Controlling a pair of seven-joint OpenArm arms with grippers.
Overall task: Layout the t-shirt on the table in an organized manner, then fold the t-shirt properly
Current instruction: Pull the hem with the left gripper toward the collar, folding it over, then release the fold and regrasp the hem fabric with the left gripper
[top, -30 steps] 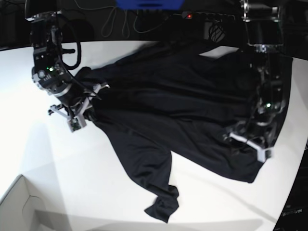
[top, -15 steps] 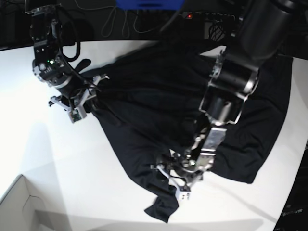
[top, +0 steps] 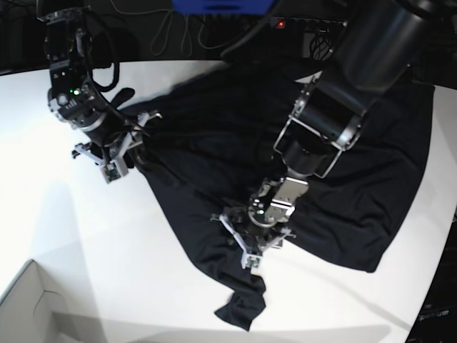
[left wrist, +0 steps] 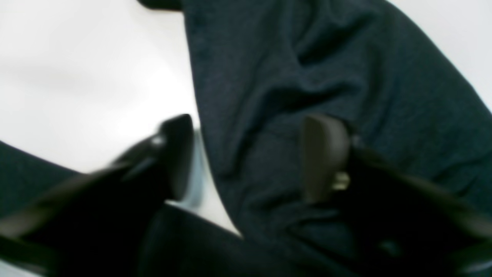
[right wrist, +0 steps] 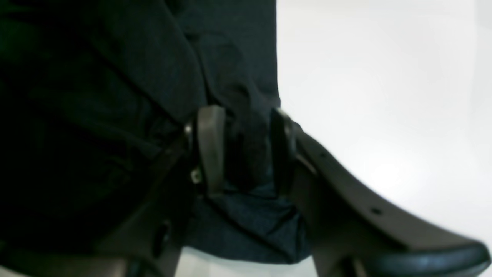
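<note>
The black t-shirt (top: pixel 214 136) lies spread and wrinkled on the white table (top: pixel 107 243), with one sleeve (top: pixel 241 307) trailing toward the front edge. My left gripper (top: pixel 248 251) reaches across to the shirt's lower middle. In the left wrist view it (left wrist: pixel 251 157) is open, and a strip of the shirt (left wrist: pixel 326 57) runs between its fingers, beside bare table (left wrist: pixel 77 77). My right gripper (top: pixel 118 158) is at the shirt's left edge. In the right wrist view it (right wrist: pixel 246 150) is partly open around a bunched fold of the shirt (right wrist: pixel 115 77), next to bare table (right wrist: pixel 384 96).
A pale cardboard box corner (top: pixel 28 307) sits at the front left. Cables and a power strip with a red light (top: pixel 280 23) run along the back, beside a blue object (top: pixel 221 6). The table's curved edge falls away at the right (top: pixel 446 236).
My left arm has swung from the shirt's right edge across to its lower middle, then shifted slightly up and left. My right gripper has stayed at the left edge, but has opened partway.
</note>
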